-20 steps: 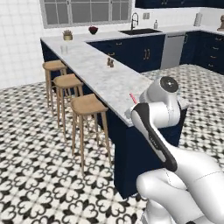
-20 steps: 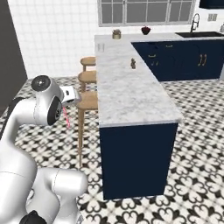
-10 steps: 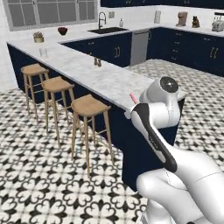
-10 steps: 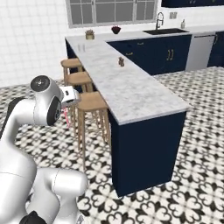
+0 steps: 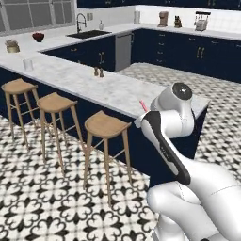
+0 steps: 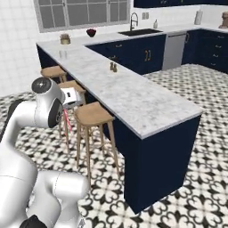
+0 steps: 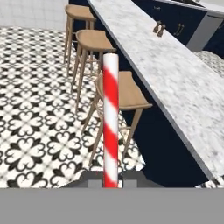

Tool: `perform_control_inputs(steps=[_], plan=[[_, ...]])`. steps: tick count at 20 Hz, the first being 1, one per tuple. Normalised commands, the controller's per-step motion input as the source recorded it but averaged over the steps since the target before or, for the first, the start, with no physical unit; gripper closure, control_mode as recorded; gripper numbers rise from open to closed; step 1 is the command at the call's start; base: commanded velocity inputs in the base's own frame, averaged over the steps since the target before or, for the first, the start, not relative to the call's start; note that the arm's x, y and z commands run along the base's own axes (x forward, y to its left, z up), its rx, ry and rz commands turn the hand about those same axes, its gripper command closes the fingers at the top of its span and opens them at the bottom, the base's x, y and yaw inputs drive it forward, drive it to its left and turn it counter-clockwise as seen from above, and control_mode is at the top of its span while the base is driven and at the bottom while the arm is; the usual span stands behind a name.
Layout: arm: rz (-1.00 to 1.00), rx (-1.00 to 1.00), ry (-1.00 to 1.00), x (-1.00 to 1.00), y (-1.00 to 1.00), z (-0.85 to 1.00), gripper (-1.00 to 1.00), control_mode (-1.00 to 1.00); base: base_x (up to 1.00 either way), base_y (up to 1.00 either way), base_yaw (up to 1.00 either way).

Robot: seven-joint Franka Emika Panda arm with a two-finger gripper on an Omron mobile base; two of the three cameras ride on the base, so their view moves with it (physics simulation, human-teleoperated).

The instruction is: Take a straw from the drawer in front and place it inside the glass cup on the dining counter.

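a: where's the glass cup [image 5: 28,64]?
b: far left on the dining counter [image 5: 117,92], well apart from the arm.
a: and the straw [image 7: 110,118]?
b: upright, clamped in the gripper [image 7: 110,183], probably so it can drop straight in.

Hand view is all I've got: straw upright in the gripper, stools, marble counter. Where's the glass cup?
Observer: The glass cup stands at the far end of the dining counter, near its stool-side edge, above the farthest stool.
Operator: Anything on the counter between here and there?
Observer: Two small brown shakers, about midway along, apart from the cup.
Operator: Where's the arm relative to the counter?
Observer: Off the near end. In the right base view the gripper hangs over the floor on the stool side with the straw pointing down, beside the nearest stool.
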Motion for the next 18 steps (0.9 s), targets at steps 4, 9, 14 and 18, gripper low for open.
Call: perform_control_inputs(steps=[4,9,14,18], plan=[[0.00,0.00,0.00,0.00,0.00,0.00,1.00,1.00,0.45,1.00,-0.38],[0.00,0.00,0.00,0.00,0.00,0.00,1.00,1.00,0.26,1.00,-0.38],[0.00,0.00,0.00,0.00,0.00,0.00,1.00,1.00,0.03,1.00,-0.39],[0.00,0.00,0.00,0.00,0.00,0.00,1.00,1.00,0.00,1.00,-0.39]])
